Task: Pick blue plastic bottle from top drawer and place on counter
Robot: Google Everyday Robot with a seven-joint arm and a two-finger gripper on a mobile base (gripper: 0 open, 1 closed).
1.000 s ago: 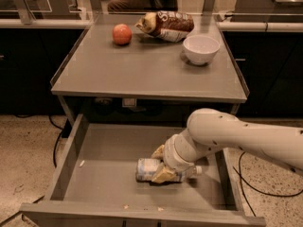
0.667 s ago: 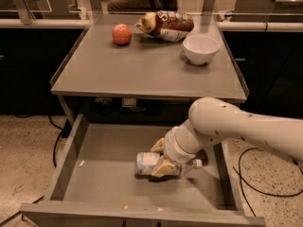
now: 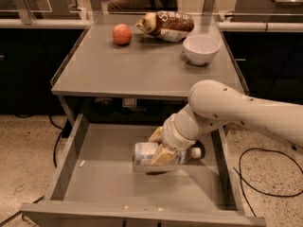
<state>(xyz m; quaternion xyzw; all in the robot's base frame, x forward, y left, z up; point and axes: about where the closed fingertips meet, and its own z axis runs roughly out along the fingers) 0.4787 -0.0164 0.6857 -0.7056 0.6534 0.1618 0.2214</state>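
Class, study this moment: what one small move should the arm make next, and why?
Probably raise it straight up a little. The tool, low in the top drawer, is shut across the blue plastic bottle, which lies sideways near the floor; the counter edge sits above, so height comes first.

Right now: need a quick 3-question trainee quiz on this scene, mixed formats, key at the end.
1. True or false: the bottle lies on the counter.
2. Fill in: next to the apple and the snack bag, the counter holds a white ____.
3. What is the gripper shut on? A) apple B) bottle C) snack bag

Key:
1. False. The bottle is in the open drawer, below the counter.
2. Bowl.
3. B. The gripper is down in the drawer, around the bottle.
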